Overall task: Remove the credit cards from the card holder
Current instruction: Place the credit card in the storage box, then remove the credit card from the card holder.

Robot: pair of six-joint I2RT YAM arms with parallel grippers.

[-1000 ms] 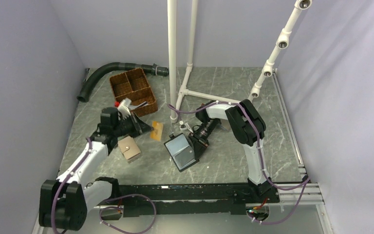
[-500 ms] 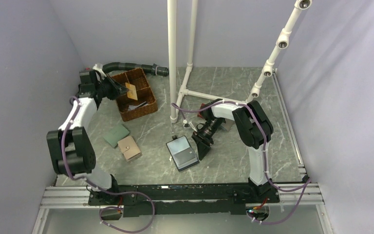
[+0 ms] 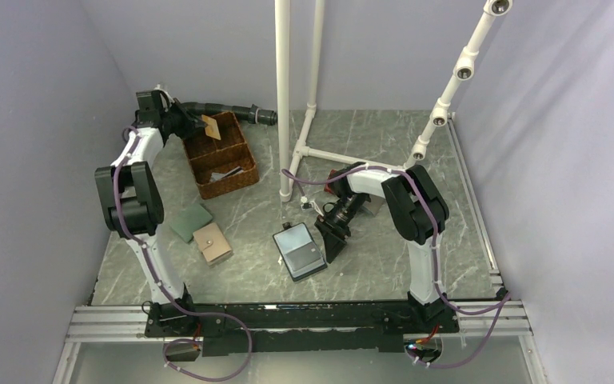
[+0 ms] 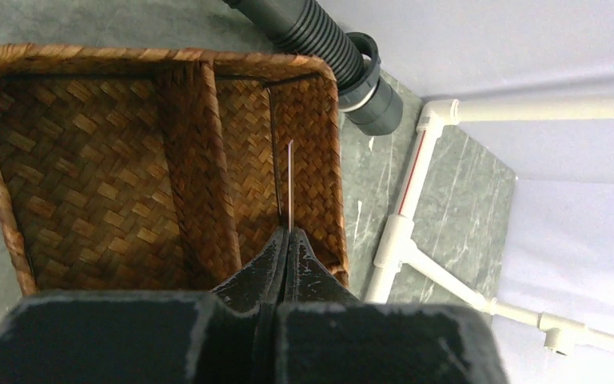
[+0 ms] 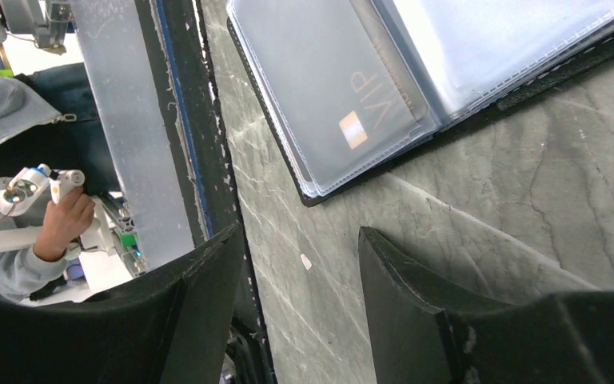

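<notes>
My left gripper (image 3: pixel 195 126) is shut on an orange-yellow credit card (image 3: pixel 210 126) and holds it over the far part of the woven basket (image 3: pixel 240 180). In the left wrist view the card (image 4: pixel 289 180) shows edge-on, pinched between the fingertips (image 4: pixel 288 234) above the basket's right compartment (image 4: pixel 312 136). The card holder (image 3: pixel 297 250) lies open on the table. A dark credit card marked VIP (image 5: pixel 364 108) sits in a clear sleeve of the card holder (image 5: pixel 304 80). My right gripper (image 3: pixel 329 240) is open just right of the holder, low over bare table (image 5: pixel 300 240), holding nothing.
A green wallet (image 3: pixel 191 221) and a beige wallet (image 3: pixel 212 244) lie left of the card holder. A black corrugated hose (image 3: pixel 224 109) runs behind the basket, and its end (image 4: pixel 344 68) shows beside the rim. White pipe frames (image 3: pixel 284 96) stand at the back middle.
My left arm swung from the table's middle to the back left, carrying the orange-yellow card over the basket. My right gripper opened and drew back slightly from the card holder.
</notes>
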